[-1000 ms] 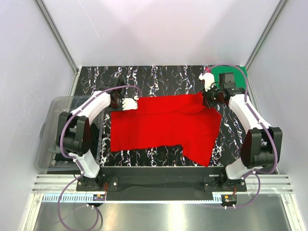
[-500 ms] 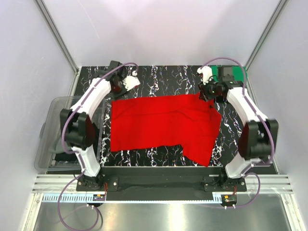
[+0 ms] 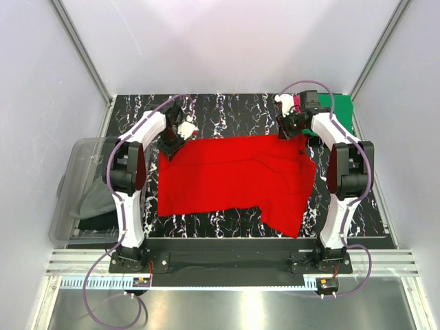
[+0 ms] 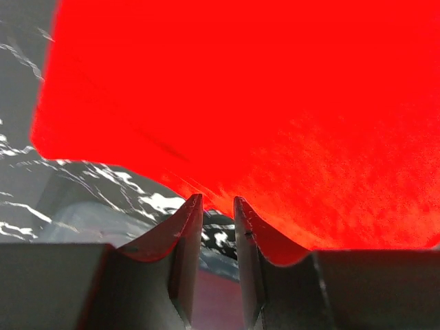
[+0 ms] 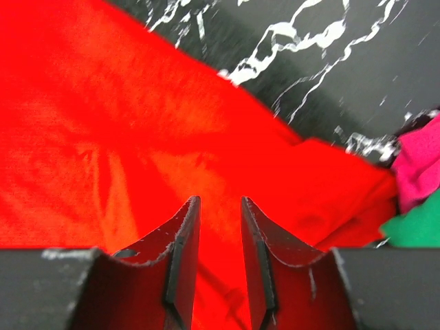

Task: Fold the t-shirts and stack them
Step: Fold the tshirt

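Red tee (image 3: 234, 175) — L+R jaws barely open, empty.

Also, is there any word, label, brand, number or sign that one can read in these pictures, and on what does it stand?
No text can be read in any view.
Red t-shirt: plain, no print or label showing.
Green t-shirt and pink t-shirt: plain where they show.
Marked strip along the near rail: fine marks like a scale, too small to read.
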